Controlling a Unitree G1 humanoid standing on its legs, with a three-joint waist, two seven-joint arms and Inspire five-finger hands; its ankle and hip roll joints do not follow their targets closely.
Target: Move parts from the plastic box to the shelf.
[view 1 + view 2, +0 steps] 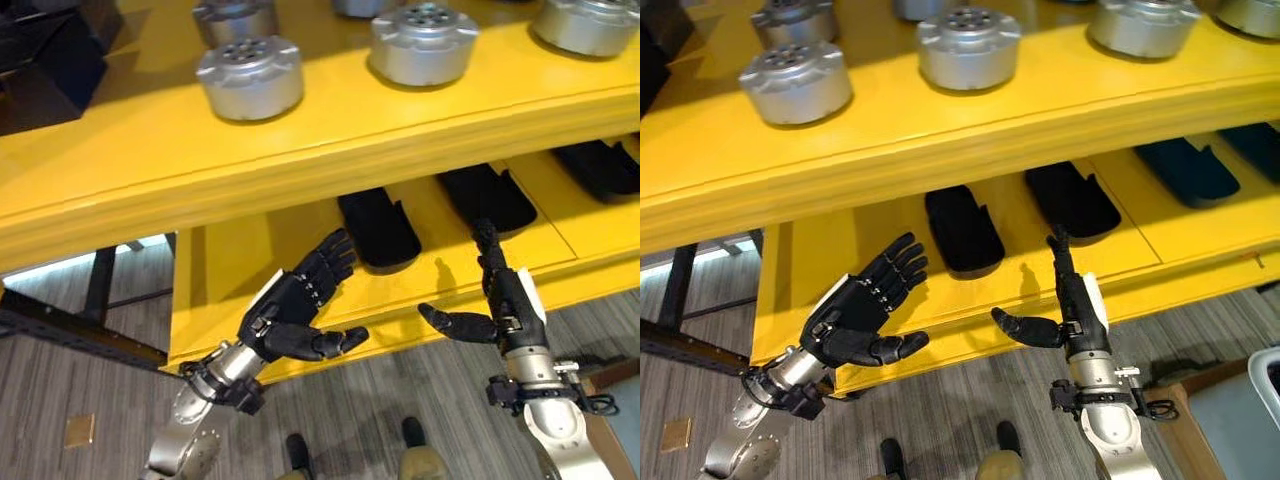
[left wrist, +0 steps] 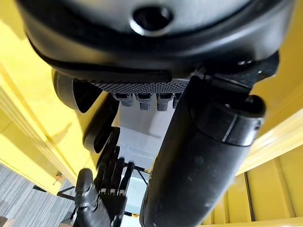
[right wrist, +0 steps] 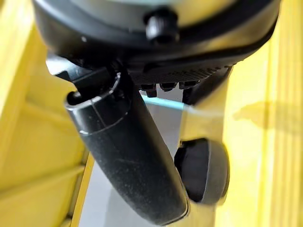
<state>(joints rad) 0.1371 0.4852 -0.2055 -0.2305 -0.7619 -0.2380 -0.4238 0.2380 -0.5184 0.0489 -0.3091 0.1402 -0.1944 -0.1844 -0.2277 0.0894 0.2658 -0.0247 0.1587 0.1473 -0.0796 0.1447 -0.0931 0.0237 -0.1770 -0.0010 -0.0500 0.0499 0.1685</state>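
Five silver metal parts point(image 1: 250, 76) show on the top board of the yellow shelf point(image 1: 300, 160) in the left eye view (six in the right eye view, some cut by the frame edge): round, squat discs with a ring of small holes in the flat top face and a notched rim, dull grey and smooth, standing apart from one another. On the lower board lie black moulded pieces point(image 1: 378, 228), long with rounded ends and matte; three of them show in the left eye view, side by side. Both hands hang in front of the lower board's edge, holding nothing. The left hand point(image 1: 290, 315) has its fingers straight and fanned, its thumb out to the side. The right hand point(image 1: 505, 300) points its fingers straight up toward the shelf, thumb held out sideways. Below is grey wood-grain floor point(image 1: 80, 390).
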